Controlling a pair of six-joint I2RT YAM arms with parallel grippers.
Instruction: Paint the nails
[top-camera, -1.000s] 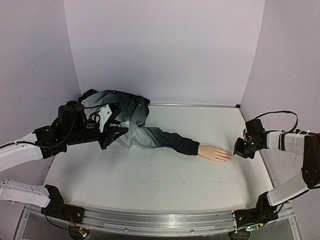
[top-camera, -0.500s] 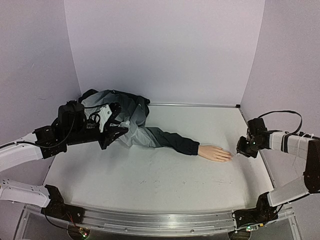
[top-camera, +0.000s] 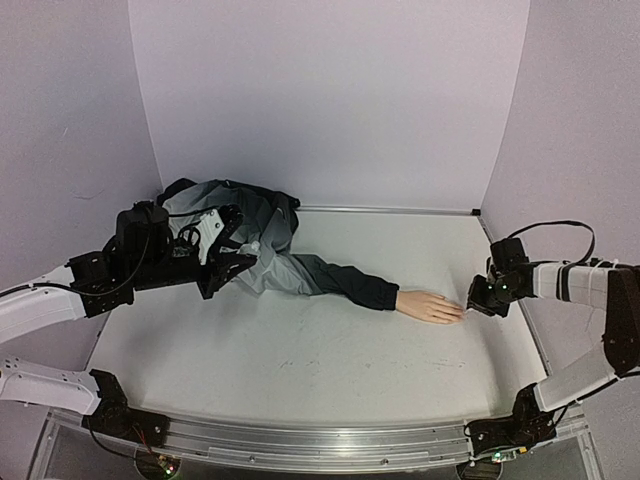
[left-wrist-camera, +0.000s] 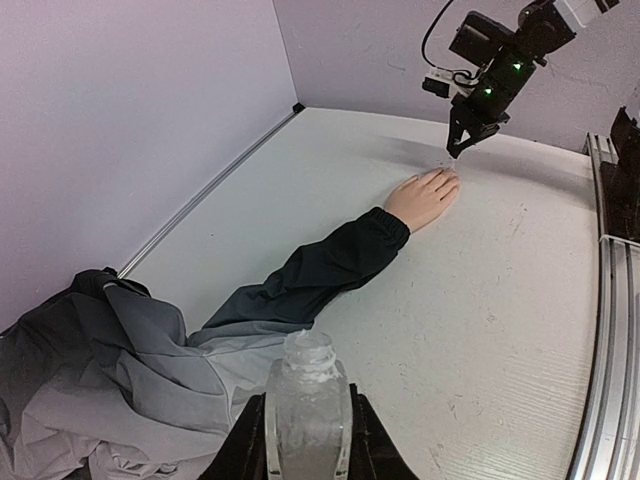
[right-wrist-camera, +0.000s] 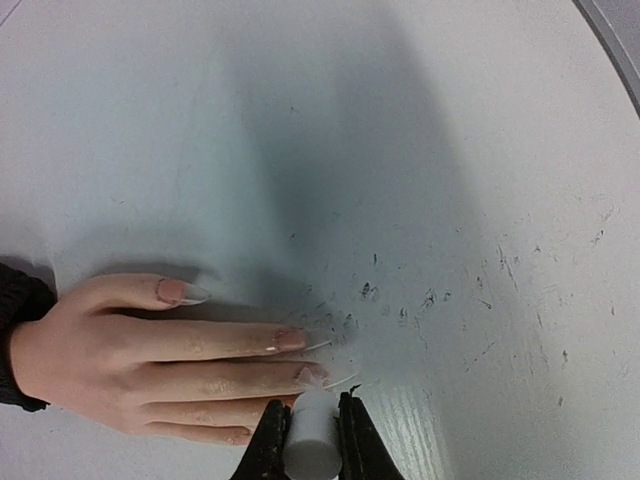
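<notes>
**Brush at the fingertips, bottle held well back**

The right gripper (right-wrist-camera: 312, 412) is clamped narrow on a small white brush handle (right-wrist-camera: 308, 445). The nails (right-wrist-camera: 290, 340) of the mannequin hand (right-wrist-camera: 130, 360) lie just ahead of its tips and slightly to their left. The hand rests palm-down on the table (right-wrist-camera: 480, 150), and whether the fine bristle touches a nail cannot be told. Far off, past the dark jacket sleeve (left-wrist-camera: 330, 265), the left gripper (left-wrist-camera: 308, 440) grips an upright, uncapped whitish bottle (left-wrist-camera: 308, 395).

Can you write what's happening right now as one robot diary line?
left gripper: shut on bottle, over jacket | right gripper: shut on white brush handle, bristles at nails of mannequin hand
</notes>
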